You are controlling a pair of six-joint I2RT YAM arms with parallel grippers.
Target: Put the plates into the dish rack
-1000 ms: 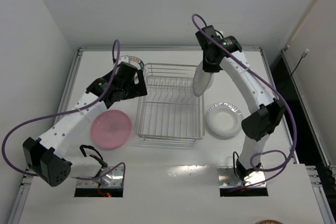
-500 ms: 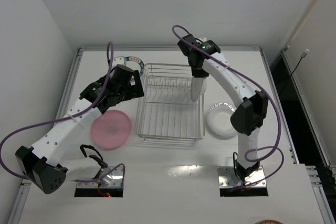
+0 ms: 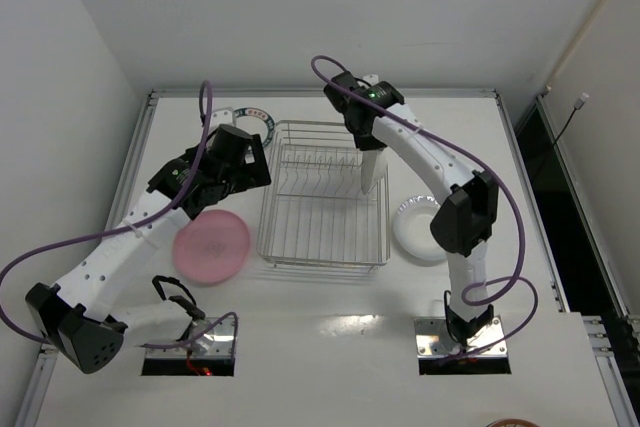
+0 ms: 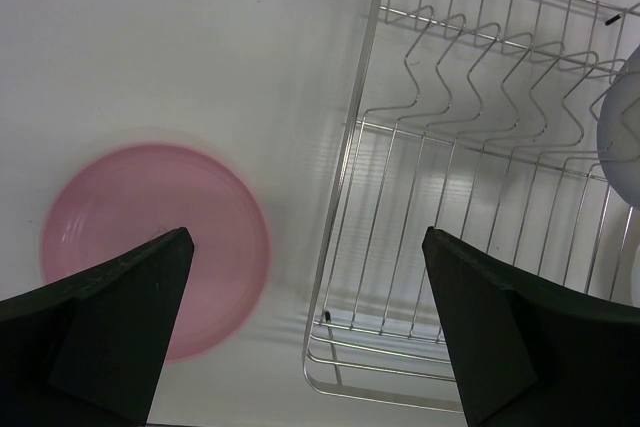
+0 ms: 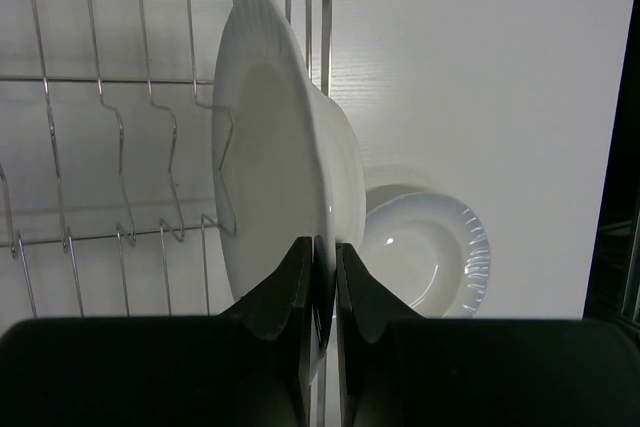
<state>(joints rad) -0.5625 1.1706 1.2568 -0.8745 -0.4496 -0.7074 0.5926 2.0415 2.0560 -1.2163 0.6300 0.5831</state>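
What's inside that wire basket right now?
Upright tines, and one white plate gripped on edge by the right fingers at the rack's right end. Whether its rim touches wire is hidden.

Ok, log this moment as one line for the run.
right gripper: shut on white plate, upright at dish rack right end | left gripper: open, empty | pink plate, ribbed plate: on table

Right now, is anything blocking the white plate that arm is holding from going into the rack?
Nothing visible. The right gripper holds the white plate upright at the right end of the dish rack, and no other dishes sit in it.
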